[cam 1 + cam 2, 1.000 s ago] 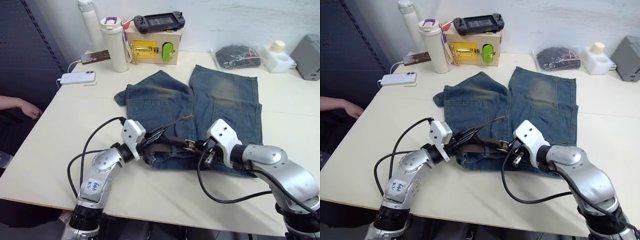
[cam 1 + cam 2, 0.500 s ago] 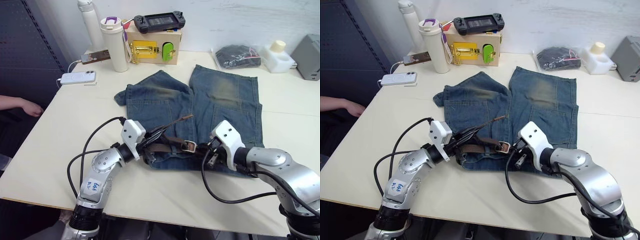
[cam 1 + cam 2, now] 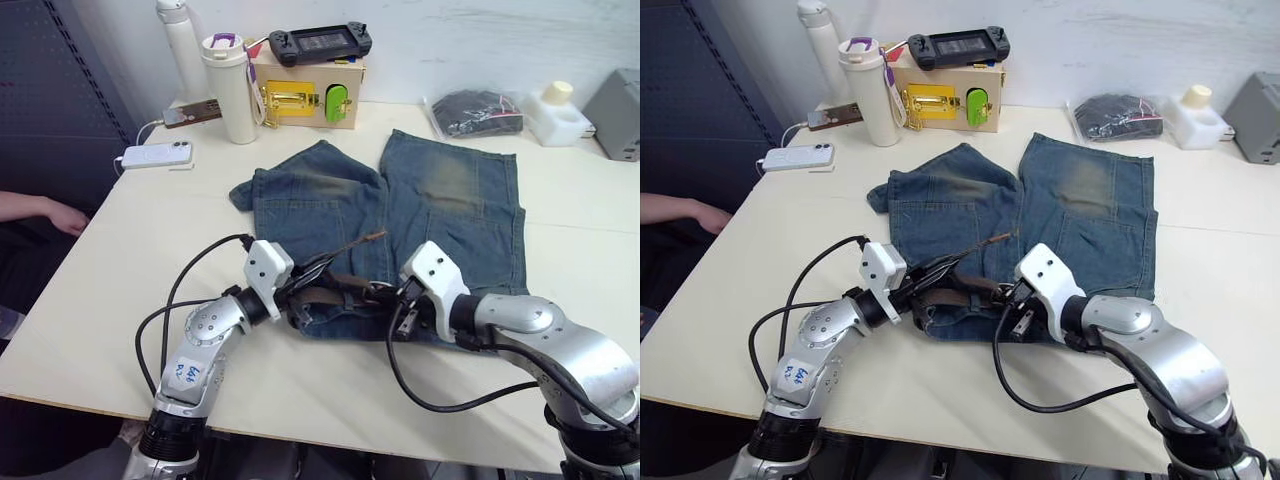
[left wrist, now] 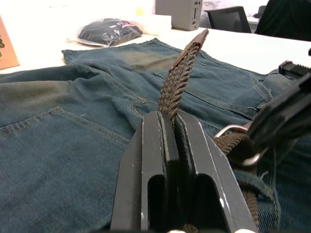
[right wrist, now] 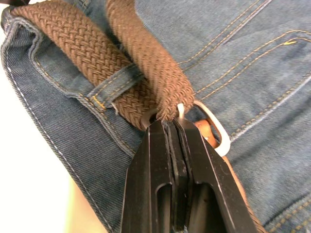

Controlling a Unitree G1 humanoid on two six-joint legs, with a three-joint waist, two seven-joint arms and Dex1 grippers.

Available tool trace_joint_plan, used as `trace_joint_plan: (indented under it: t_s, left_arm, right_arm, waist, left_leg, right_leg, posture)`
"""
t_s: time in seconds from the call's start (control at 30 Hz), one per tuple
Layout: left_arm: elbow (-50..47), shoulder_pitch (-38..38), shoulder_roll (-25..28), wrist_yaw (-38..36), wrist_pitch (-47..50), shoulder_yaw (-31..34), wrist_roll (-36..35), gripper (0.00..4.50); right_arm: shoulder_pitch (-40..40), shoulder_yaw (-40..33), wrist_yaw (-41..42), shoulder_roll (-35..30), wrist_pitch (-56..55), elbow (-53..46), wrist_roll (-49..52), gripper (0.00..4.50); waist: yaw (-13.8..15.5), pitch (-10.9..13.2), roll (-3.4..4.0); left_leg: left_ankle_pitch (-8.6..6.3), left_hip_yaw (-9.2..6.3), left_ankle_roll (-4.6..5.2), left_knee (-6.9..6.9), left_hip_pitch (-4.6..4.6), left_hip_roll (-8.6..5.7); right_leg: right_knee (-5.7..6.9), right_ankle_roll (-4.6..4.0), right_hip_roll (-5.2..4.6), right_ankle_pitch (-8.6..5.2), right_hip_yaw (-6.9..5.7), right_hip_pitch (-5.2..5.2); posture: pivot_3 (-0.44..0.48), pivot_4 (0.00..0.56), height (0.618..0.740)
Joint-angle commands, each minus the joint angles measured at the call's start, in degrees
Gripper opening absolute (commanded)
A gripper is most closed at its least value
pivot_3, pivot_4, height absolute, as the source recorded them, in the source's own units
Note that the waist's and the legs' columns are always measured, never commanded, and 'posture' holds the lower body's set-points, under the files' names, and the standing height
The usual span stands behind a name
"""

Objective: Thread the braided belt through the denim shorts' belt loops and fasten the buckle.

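Observation:
The faded blue denim shorts (image 3: 450, 190) lie flat mid-table, waistband toward me. The brown braided belt (image 3: 335, 285) runs along the waistband, and one stretch passes under a denim belt loop (image 5: 114, 85). My left gripper (image 4: 171, 116) is shut on the belt's free end, whose tip (image 3: 370, 237) sticks up over the shorts. My right gripper (image 5: 170, 124) is shut on the strap right at the silver buckle (image 5: 216, 131), close to the left gripper (image 3: 298, 290). From the head, the right gripper (image 3: 395, 297) covers most of the buckle.
Along the table's back stand a wooden box with a gold latch (image 3: 305, 95), a white tumbler (image 3: 228, 90), a bagged black bundle (image 3: 475, 112), a white container (image 3: 555, 112) and a grey box (image 3: 620, 115). A phone (image 3: 155, 155) lies at back left. A person's hand (image 3: 40, 212) rests at the left edge.
My right gripper has moved left from just right of the buckle onto it, and the buckle is now mostly covered. The left arm and the belt's tip have held still.

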Motion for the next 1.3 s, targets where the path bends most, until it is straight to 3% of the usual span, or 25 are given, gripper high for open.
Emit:
trace_joint_plan:
  t_s: [0.03, 0.43, 0.83, 1.3]
  left_arm:
    - [-0.79, -0.56, 0.67, -0.1, -2.17, 0.1, 0.88, 0.0]
    - [5.7, 1.6, 8.1, -3.79, -13.44, 1.34, 6.26, 0.0]
    - [4.17, 2.28, 8.49, -3.6, -13.9, 0.97, 5.77, 0.0]
    - [2.82, 2.67, 8.17, -3.01, -13.32, 0.54, 6.17, 0.0]
  right_arm:
    - [-2.49, 3.14, 0.07, -0.57, -1.07, 1.66, -0.64, 0.12]
    - [-11.76, -1.59, 18.32, -15.96, -7.18, 9.63, 5.67, 0.12]
    - [-16.66, 7.98, 19.88, -11.87, -11.99, 15.58, 1.97, 0.12]
    - [-18.24, 13.9, 22.63, -10.22, -14.86, 19.61, -2.35, 0.12]
  waist:
    - [-0.03, 0.0, 0.0]
    - [-0.16, 0.07, 0.04]
    - [-1.14, 0.07, 0.03]
    - [-1.21, 0.07, 0.03]
  left_leg:
    - [0.0, -0.01, 0.0, -0.01, 0.0, 0.0]
    - [0.0, 0.07, 0.0, -0.15, -0.02, 0.04]
    - [0.17, 0.08, -0.06, -0.66, 0.05, 0.11]
    - [0.19, 0.07, -0.06, -0.69, 0.08, 0.1]
  right_leg:
    - [0.0, 0.0, 0.0, 0.0, 0.0, 0.0]
    - [-0.18, 0.0, 0.0, 0.0, -0.04, -0.02]
    - [-0.62, 0.03, -0.01, 0.02, -0.08, 0.03]
    - [-0.63, 0.04, -0.01, 0.02, -0.09, 0.05]
  posture:
    - [0.0, 0.15, 0.645]
    - [0.0, 0.15, 0.645]
    - [0.0, 0.15, 0.645]
    - [0.0, 0.15, 0.645]
